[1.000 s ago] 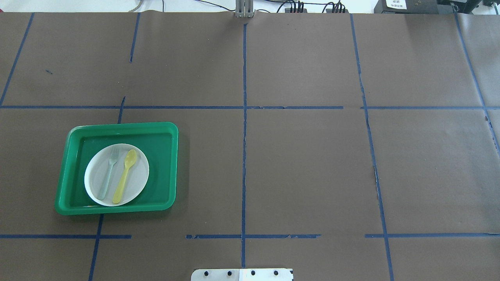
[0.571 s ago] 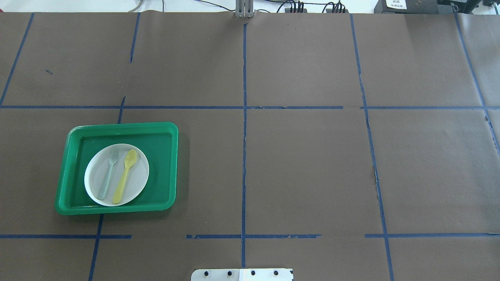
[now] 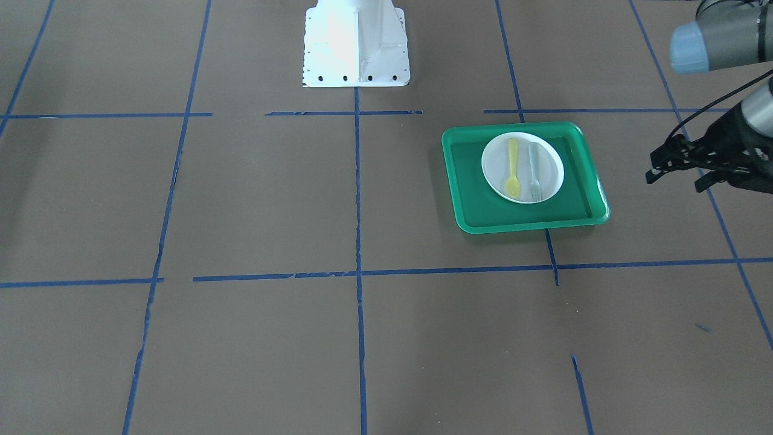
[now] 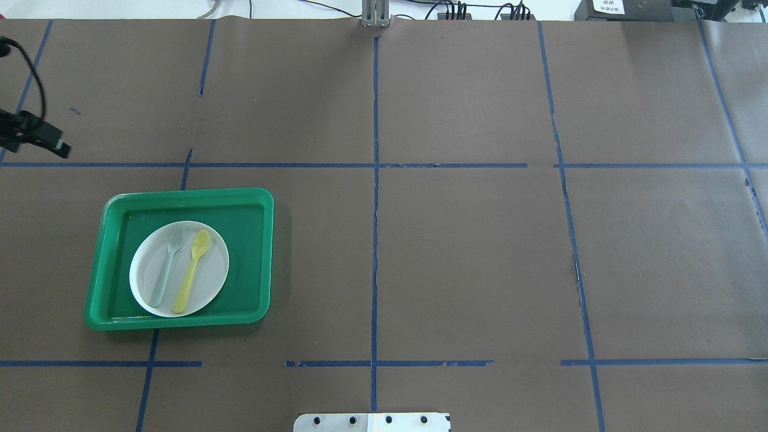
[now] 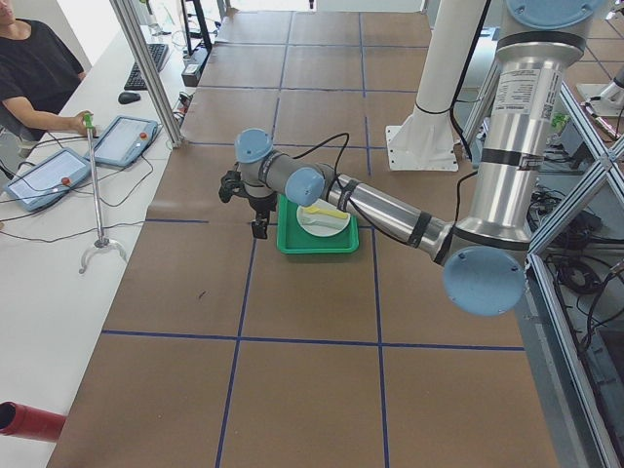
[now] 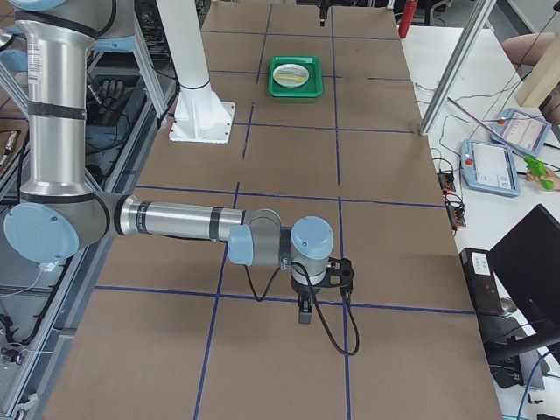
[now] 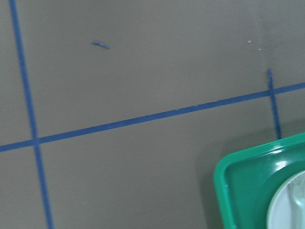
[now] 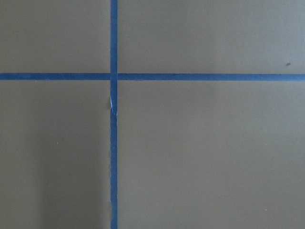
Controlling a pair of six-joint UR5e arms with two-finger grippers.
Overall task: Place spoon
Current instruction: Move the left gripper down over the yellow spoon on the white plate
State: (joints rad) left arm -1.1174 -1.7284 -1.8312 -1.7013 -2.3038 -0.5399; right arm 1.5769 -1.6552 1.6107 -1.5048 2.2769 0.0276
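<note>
The pale-yellow spoon [image 4: 192, 270] lies on the white plate [image 4: 213, 285] beside a grey fork [image 4: 167, 267], inside the green tray [image 4: 246, 252]. It also shows in the front view [image 3: 513, 166]. My left gripper [image 3: 674, 181] hovers open and empty beyond the tray's outer side, apart from it. One of its fingers [image 4: 58, 147] shows at the overhead view's left edge. The left wrist view shows only a tray corner [image 7: 248, 181] and the plate's edge [image 7: 291, 205]. My right gripper [image 6: 319, 293] shows only in the right side view, far from the tray. It is open.
The brown table cover carries blue tape lines. The robot's white base mount [image 3: 356, 42] stands at the middle of the near edge. An operator's tablets [image 5: 58, 166] lie on a side desk past the table's far edge.
My left gripper and its cable have come into the overhead view at the left edge. The spoon, fork, plate and tray have not moved.
</note>
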